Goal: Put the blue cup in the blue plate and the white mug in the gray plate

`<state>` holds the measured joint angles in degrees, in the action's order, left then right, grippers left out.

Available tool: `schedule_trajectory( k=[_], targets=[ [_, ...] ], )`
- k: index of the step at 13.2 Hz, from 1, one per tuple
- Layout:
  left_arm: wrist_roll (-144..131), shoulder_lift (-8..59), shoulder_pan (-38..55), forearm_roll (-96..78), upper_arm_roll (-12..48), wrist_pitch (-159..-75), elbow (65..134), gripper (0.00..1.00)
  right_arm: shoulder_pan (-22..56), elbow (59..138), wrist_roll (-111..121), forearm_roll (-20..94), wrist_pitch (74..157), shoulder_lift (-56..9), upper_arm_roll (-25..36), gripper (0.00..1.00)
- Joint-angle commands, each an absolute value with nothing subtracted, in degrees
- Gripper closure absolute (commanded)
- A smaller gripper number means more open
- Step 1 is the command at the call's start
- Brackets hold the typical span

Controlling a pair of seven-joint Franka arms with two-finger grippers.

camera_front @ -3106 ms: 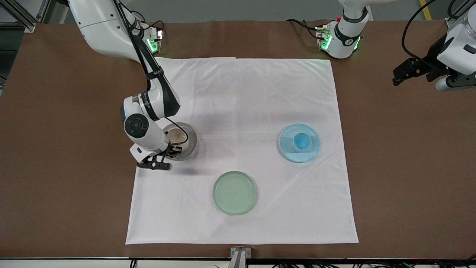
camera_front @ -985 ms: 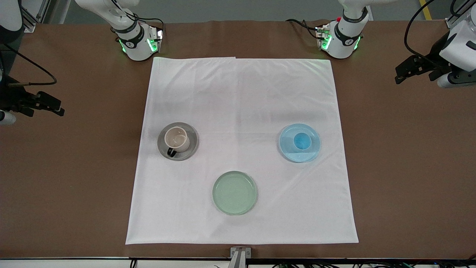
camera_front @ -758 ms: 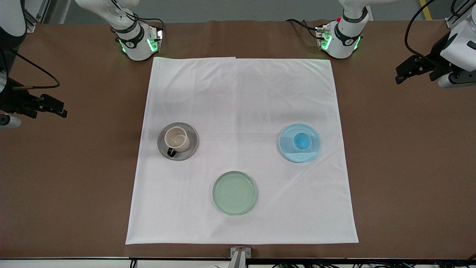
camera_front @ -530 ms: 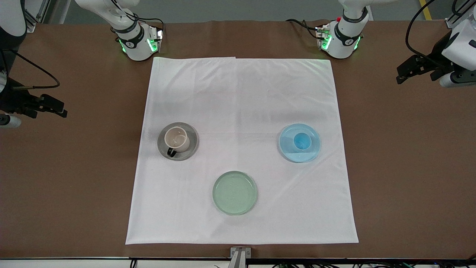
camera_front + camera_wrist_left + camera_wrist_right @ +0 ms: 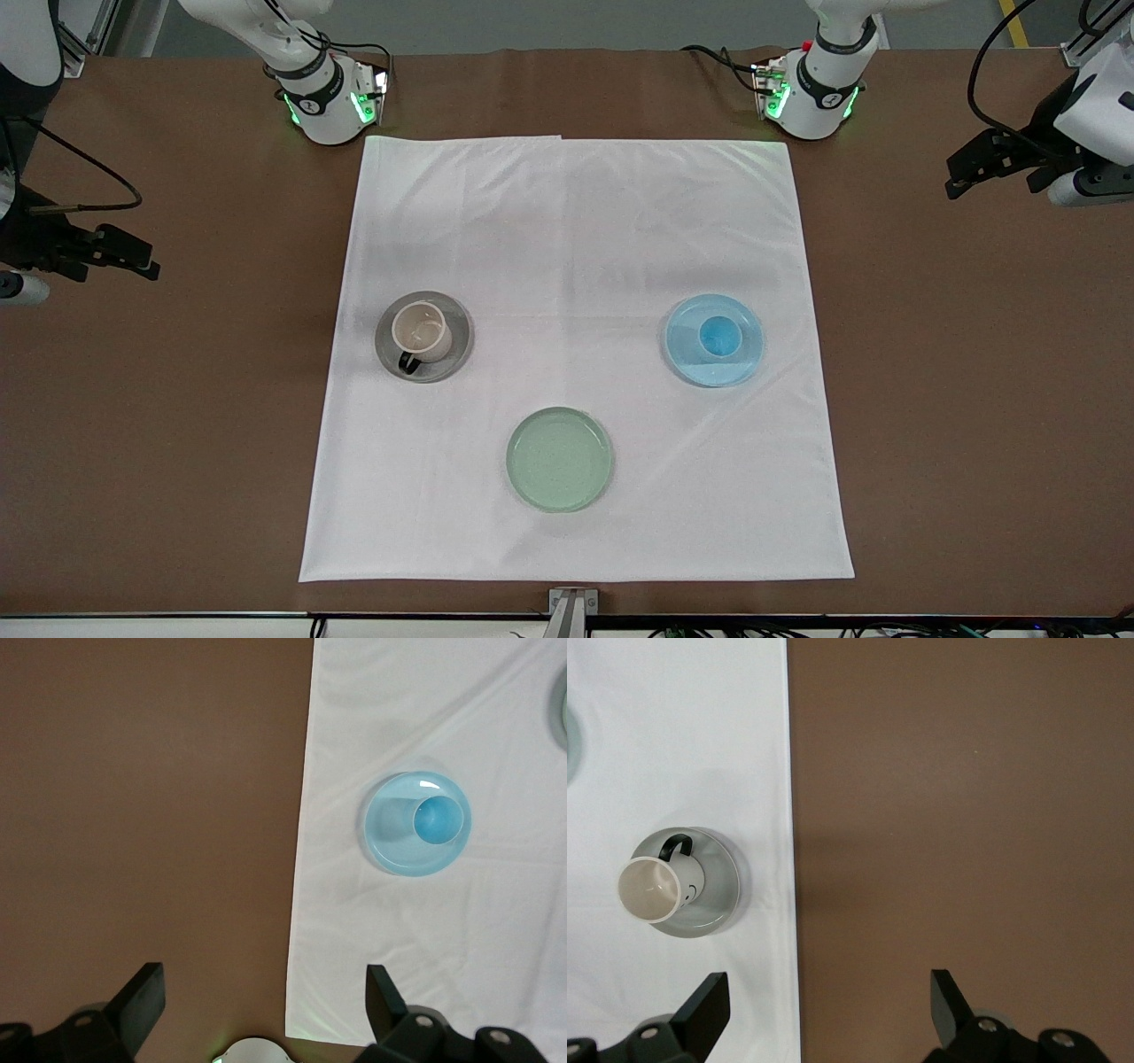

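Observation:
The white mug (image 5: 423,330) stands upright in the gray plate (image 5: 452,356) on the white cloth, toward the right arm's end; both show in the right wrist view, mug (image 5: 656,887), plate (image 5: 718,899). The blue cup (image 5: 720,336) stands in the blue plate (image 5: 700,368), toward the left arm's end; both show in the left wrist view, cup (image 5: 438,819), plate (image 5: 390,837). My right gripper (image 5: 133,258) is open and empty, up over the bare brown table at the right arm's end. My left gripper (image 5: 970,173) is open and empty over the brown table at the left arm's end.
A pale green plate (image 5: 559,458) lies empty on the white cloth (image 5: 576,230), nearer to the front camera than the other two plates. The arm bases (image 5: 323,97) stand at the table's edge by the cloth. Brown tabletop (image 5: 974,399) surrounds the cloth.
The right arm has left the mug in the gray plate and pulled away to its end of the table. In the last second both arms barely move.

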<state>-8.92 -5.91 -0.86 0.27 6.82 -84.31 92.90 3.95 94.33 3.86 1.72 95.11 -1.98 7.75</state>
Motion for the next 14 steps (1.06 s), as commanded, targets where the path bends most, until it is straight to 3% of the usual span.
schedule_trajectory(
  k=[1, 5, 14],
  targets=[
    [-7.6, -6.1, -1.1, 0.1, 6.7, -84.5, 92.3, 0.0, 3.3, 90.9, 4.1, 1.6, 91.4, -1.3, 7.4, 0.0],
    [-7.6, -6.1, -1.1, 0.1, 6.7, -84.3, 92.3, 0.0, 2.9, 83.1, 4.4, 1.2, 83.9, -1.8, 7.5, 0.0],
    [-7.5, -5.7, -1.1, 0.1, 6.7, -84.3, 92.3, 0.0, 3.2, 83.7, 4.2, 1.4, 83.5, -1.8, 7.5, 0.0]
  ],
)
